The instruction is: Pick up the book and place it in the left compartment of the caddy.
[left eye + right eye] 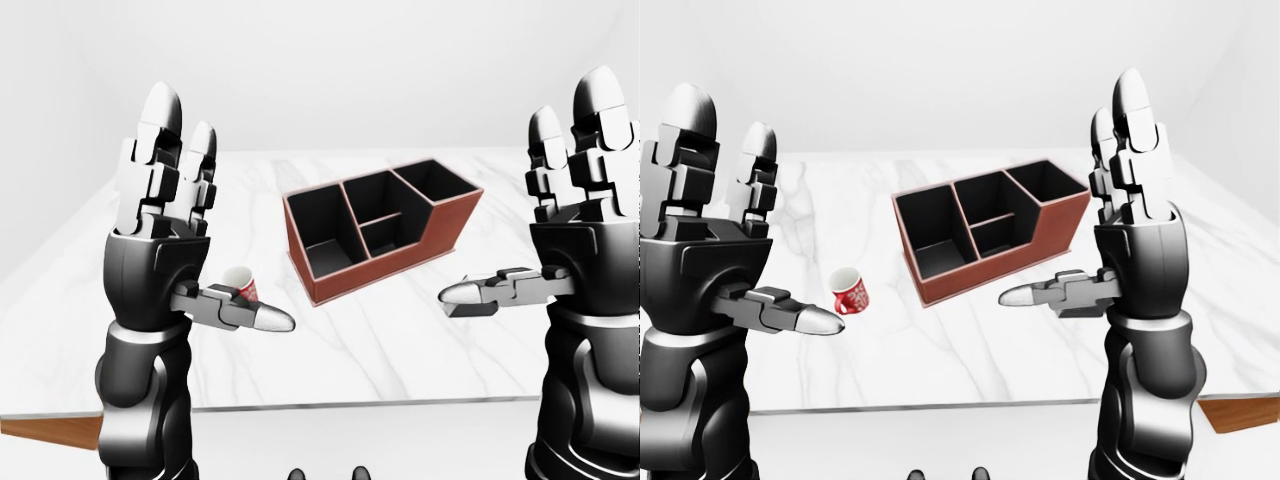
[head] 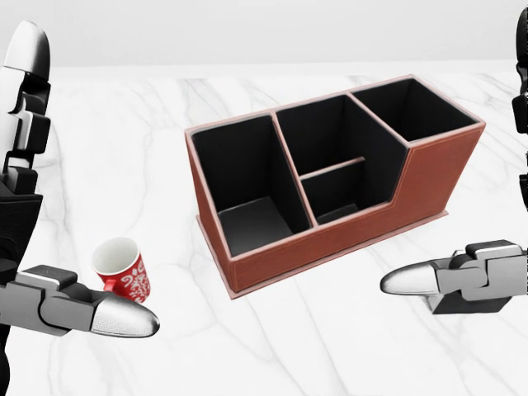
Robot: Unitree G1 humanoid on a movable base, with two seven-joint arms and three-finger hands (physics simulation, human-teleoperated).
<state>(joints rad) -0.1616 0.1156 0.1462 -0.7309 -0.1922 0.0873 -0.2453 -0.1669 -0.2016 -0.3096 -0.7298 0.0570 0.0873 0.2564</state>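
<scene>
Currently, both robot hands were raised with fingers spread, gripping nothing: left robot hand [image 1: 165, 200] at 9 o'clock, right robot hand [image 1: 1135, 215] at 3 o'clock in the eye views. The caddy [image 2: 330, 186] stood on the table [image 2: 330, 338], the mug [image 2: 122, 270] at its 8 o'clock. The book was partly hidden behind the right robot hand; reaching blind risked knocking it away.

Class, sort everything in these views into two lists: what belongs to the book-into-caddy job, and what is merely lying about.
Job: caddy; right hand and left hand, both open; the book, partly hidden from view.
Lying about: red mug, standing on the marble table, left of the caddy in the head view.
</scene>
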